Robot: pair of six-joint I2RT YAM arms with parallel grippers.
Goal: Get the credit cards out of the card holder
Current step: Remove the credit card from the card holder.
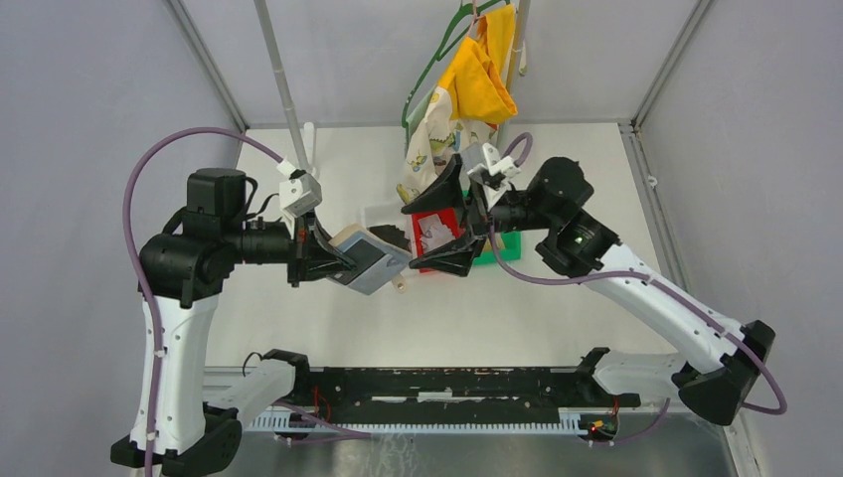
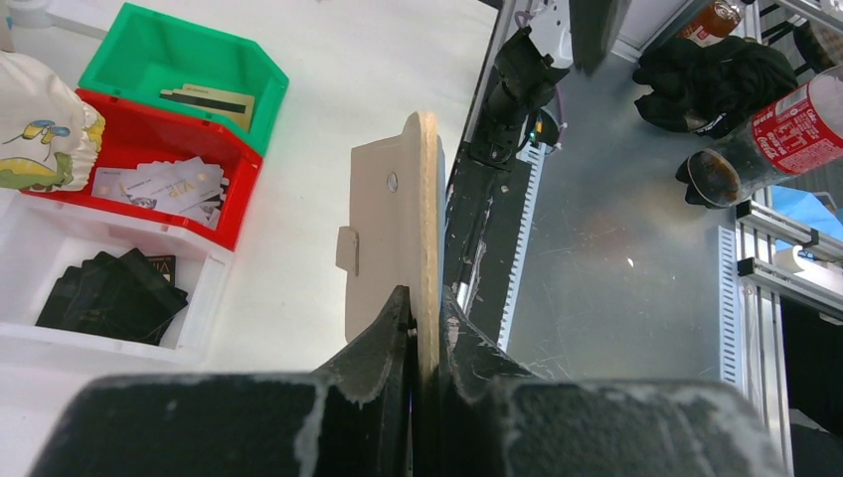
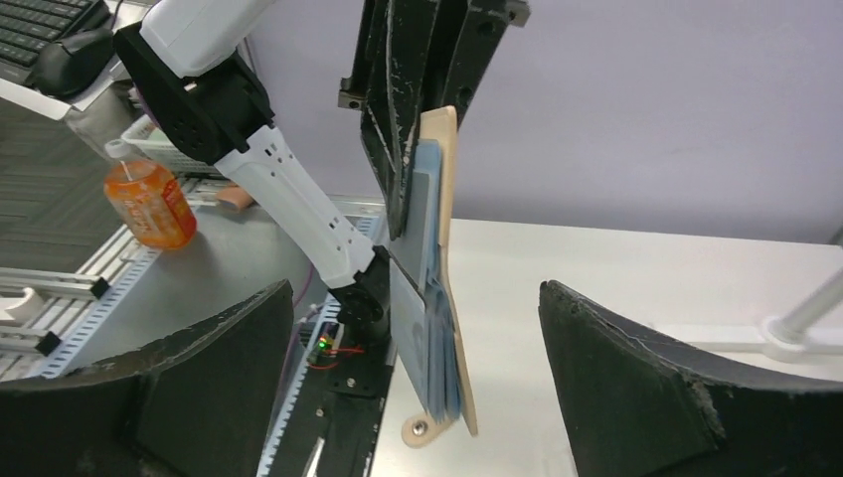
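Observation:
The tan card holder [image 1: 370, 260] hangs above the table, pinched at one end by my left gripper [image 1: 343, 260], which is shut on it. In the left wrist view the card holder [image 2: 388, 229] stands edge-on between the jaws of the left gripper [image 2: 427, 310]. My right gripper [image 1: 410, 239] stands wide open just right of it, over the bins. From the right wrist, the card holder [image 3: 449, 229] and its blue-grey sleeves [image 3: 422, 338] hang between the spread jaws of the right gripper [image 3: 416, 288], untouched. Loose credit cards lie in the bins: black [image 2: 109, 293], pale [image 2: 164, 184].
Three bins sit side by side: white [image 2: 204, 298], red [image 2: 139, 139], green [image 2: 169, 45], the green one holding a gold-and-black card [image 2: 211, 99]. A hanger with yellow cloth [image 1: 482, 70] and patterned cloth [image 1: 432, 149] hangs behind. A cola bottle [image 2: 795, 119] lies off the table.

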